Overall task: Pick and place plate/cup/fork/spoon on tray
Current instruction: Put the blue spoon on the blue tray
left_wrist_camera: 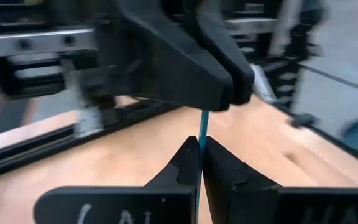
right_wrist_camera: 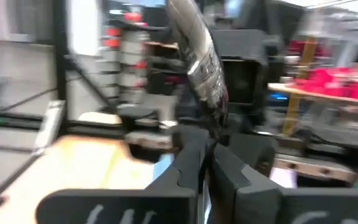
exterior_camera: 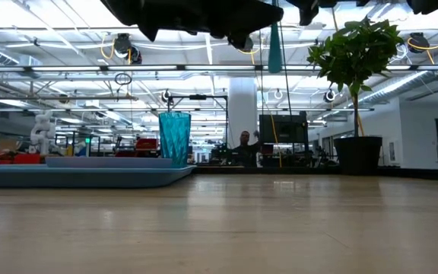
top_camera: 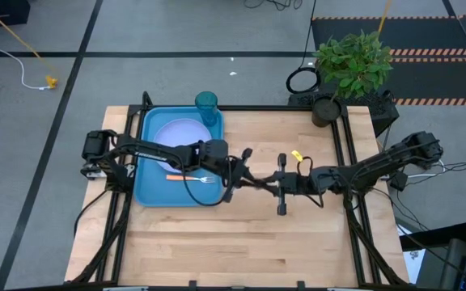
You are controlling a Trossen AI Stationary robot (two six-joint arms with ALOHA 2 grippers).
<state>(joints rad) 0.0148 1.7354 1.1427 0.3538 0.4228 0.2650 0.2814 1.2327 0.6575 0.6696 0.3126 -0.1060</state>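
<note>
Both grippers meet in mid-air above the wooden table [top_camera: 241,242], right of the blue tray [top_camera: 148,190]. On the tray lie the lavender plate [top_camera: 180,133] and the orange-handled fork [top_camera: 188,179], with the teal cup [top_camera: 206,107] at its far right corner. Right of the tray, the left gripper [top_camera: 245,166] is clamped on the blue handle of the spoon [left_wrist_camera: 202,134]. Further right, the right gripper [top_camera: 280,179] is pinched shut on the same spoon, its shiny bowl rising above the fingers.
</note>
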